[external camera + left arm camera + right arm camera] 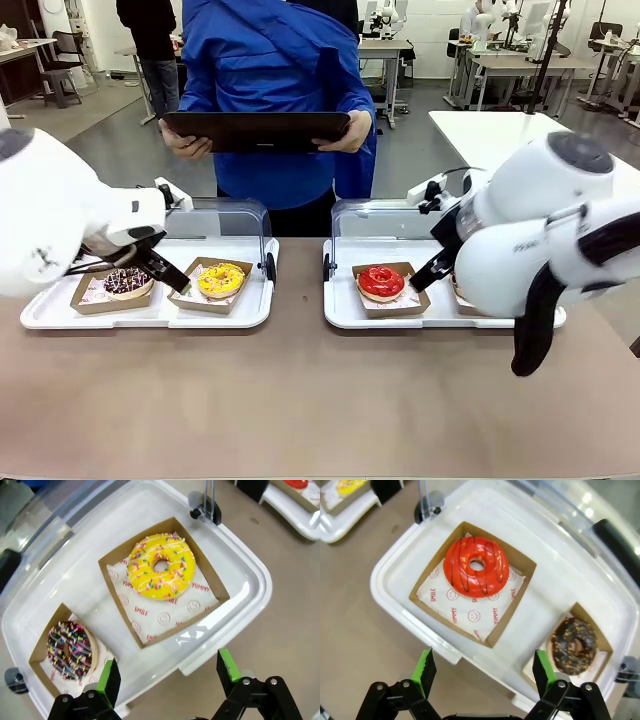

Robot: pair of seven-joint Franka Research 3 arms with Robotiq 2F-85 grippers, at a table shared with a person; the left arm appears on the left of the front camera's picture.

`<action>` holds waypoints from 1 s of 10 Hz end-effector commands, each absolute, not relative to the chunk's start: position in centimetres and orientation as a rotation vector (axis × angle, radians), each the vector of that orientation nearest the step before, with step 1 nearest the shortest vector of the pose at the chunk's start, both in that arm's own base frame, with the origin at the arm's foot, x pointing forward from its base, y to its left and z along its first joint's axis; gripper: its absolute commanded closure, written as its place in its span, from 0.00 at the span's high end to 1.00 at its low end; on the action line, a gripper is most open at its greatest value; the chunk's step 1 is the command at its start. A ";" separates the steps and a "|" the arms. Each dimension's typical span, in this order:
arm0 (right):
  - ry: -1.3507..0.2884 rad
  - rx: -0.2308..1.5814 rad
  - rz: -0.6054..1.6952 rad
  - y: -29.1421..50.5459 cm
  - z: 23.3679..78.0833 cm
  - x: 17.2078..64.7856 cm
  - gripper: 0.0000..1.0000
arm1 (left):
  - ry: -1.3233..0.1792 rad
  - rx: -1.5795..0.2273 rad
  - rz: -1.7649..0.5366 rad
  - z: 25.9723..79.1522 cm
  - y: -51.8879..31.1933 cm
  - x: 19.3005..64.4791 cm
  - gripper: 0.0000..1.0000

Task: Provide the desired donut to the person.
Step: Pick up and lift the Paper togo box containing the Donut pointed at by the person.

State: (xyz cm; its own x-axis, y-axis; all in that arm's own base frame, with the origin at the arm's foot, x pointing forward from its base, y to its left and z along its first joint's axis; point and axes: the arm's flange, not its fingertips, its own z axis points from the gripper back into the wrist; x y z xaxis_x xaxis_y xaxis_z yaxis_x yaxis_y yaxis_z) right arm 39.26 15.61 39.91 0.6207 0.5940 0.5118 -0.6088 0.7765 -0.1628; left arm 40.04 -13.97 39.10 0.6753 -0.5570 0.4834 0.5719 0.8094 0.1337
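The person (270,70) in a blue jacket stands at the far side and holds a dark tray (255,130) level in both hands. On the left white tray (150,312) a yellow sprinkled donut (221,279) (161,566) and a chocolate sprinkled donut (127,281) (69,650) sit in brown paper boxes. My left gripper (172,277) (168,674) hovers open above that tray's near edge, holding nothing. The right white tray (345,310) carries a red glazed donut (381,282) (476,566) and a chocolate donut (575,645). My right gripper (420,282) (484,671) hangs open over its near rim, empty.
Clear hinged lids (225,215) stand open behind both trays. The brown table (300,400) has free room in front. A bystander in black (150,40) stands at the back left. A white table (500,135) lies at the back right.
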 end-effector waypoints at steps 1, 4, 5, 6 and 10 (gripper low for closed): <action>-0.534 0.127 0.880 8.8 44.2 33.6 1.00 | -0.487 -0.138 -0.712 41.4 -7.1 32.4 1.00; -0.612 0.222 1.051 2.0 45.9 27.5 1.00 | -0.569 -0.298 -0.768 41.0 -0.9 24.1 1.00; -0.653 0.234 1.013 0.6 45.9 26.9 1.00 | -0.649 -0.343 -0.815 41.1 0.7 22.4 1.00; -0.715 0.263 1.016 -0.7 45.9 26.3 1.00 | -0.733 -0.357 -0.844 41.0 1.9 21.6 1.00; -0.857 0.285 0.993 -3.6 46.9 24.8 1.00 | -0.819 -0.379 -0.813 42.1 4.5 22.1 1.00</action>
